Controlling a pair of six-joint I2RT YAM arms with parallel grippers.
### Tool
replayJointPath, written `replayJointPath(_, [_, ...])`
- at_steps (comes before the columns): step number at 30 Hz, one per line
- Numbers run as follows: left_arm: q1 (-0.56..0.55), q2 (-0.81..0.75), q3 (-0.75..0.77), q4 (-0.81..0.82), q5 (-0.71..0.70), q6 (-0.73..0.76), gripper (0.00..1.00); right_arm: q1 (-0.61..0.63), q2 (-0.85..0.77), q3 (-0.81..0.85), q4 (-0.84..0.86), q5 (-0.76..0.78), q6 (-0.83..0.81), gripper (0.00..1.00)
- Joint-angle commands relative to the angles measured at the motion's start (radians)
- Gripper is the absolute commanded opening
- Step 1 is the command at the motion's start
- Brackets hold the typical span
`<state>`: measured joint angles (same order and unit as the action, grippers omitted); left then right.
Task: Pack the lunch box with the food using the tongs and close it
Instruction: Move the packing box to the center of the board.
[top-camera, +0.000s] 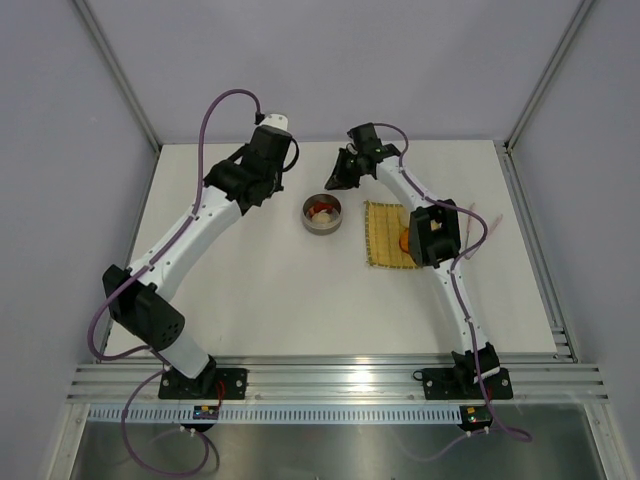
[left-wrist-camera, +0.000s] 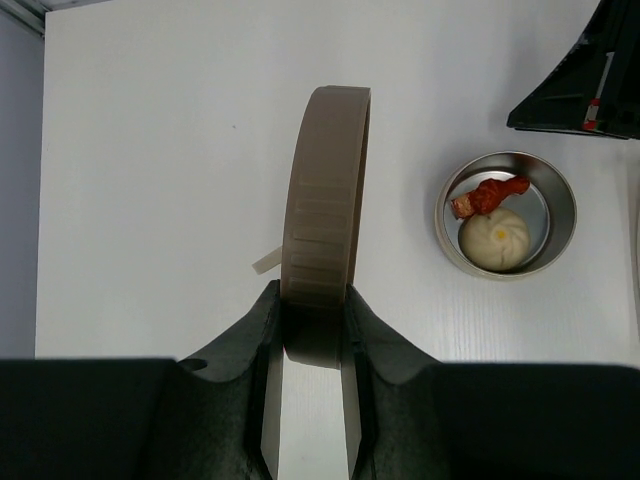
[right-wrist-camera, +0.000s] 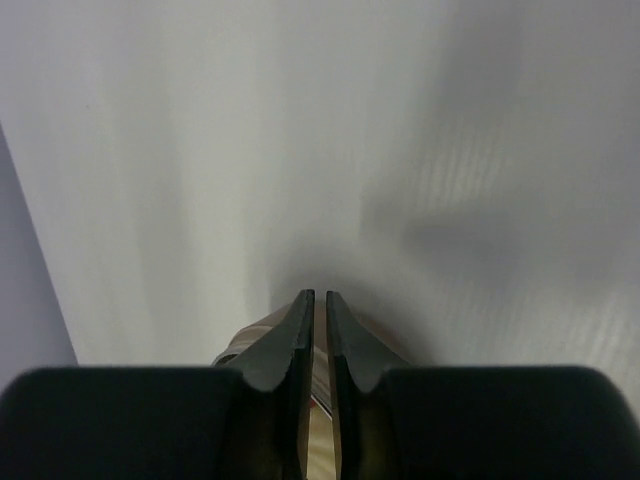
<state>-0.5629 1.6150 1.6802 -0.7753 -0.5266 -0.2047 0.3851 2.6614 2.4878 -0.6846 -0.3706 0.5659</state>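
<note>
— So, where is the lunch box (left-wrist-camera: 560, 205) being seen?

— It is being shown standing open on the white table (left-wrist-camera: 150, 150). A red-brown chunk (left-wrist-camera: 490, 195) and a cream ball (left-wrist-camera: 495, 238) are being carried inside it, touching each other.

— And the lid (left-wrist-camera: 325, 190)?

— It is being held on edge, off to the left of the lunch box and apart from it. It is being clamped between the fingers of the left gripper (left-wrist-camera: 311, 296). A pale tan strip (left-wrist-camera: 267, 262) is being half hidden behind the lid, and whether it is the tongs cannot be told.

— How is the right gripper (right-wrist-camera: 315, 297) being held?

— It is being held just beyond the lunch box, pointed down at the table. Its fingers are being pressed almost together, with only a slit between them. Something tan-brown is being glimpsed low in that slit, too blurred to be named.

— Is more food being shown?

— An orange piece (top-camera: 404, 240) is being seen lying on the yellow woven mat (top-camera: 383, 235), just to the right of the lunch box. It is being partly covered by the right arm.
</note>
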Motion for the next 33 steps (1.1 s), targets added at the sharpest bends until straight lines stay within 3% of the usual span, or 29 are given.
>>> replayJointPath(1, [0.001, -0.058, -0.027, 0.036, 0.014, -0.030, 0.00, 0.027, 0.006, -0.006, 0.088, -0.140, 0.005, 0.16])
replayJointPath(8, [0.003, -0.064, -0.054, 0.018, 0.010, -0.038, 0.00, 0.052, -0.030, -0.153, 0.141, -0.199, -0.024, 0.14])
replayJointPath(18, [0.001, -0.078, -0.119, 0.028, 0.030, -0.056, 0.00, 0.104, -0.236, -0.483, 0.270, -0.209, -0.032, 0.11])
replayJointPath(24, [0.000, -0.061, -0.140, 0.025, 0.031, -0.067, 0.00, 0.120, -0.366, -0.639, 0.301, -0.131, -0.035, 0.12])
replayJointPath(25, [-0.002, -0.056, -0.142, 0.025, 0.031, -0.064, 0.00, 0.120, -0.382, -0.648, 0.274, -0.098, -0.043, 0.14])
replayJointPath(26, [-0.009, -0.055, -0.142, 0.025, 0.021, -0.059, 0.00, 0.117, -0.414, -0.649, 0.258, -0.065, -0.044, 0.29])
replayJointPath(27, [-0.018, -0.055, -0.146, 0.036, 0.019, -0.049, 0.00, 0.112, -0.432, -0.650, 0.247, -0.007, -0.044, 0.33])
replayJointPath(30, [-0.066, -0.056, -0.157, 0.065, -0.015, -0.006, 0.00, 0.068, -0.527, -0.701, 0.256, 0.028, -0.021, 0.42])
replayJointPath(33, [-0.118, -0.046, -0.175, 0.080, -0.098, 0.024, 0.00, 0.009, -0.642, -0.789, 0.276, 0.064, -0.008, 0.42])
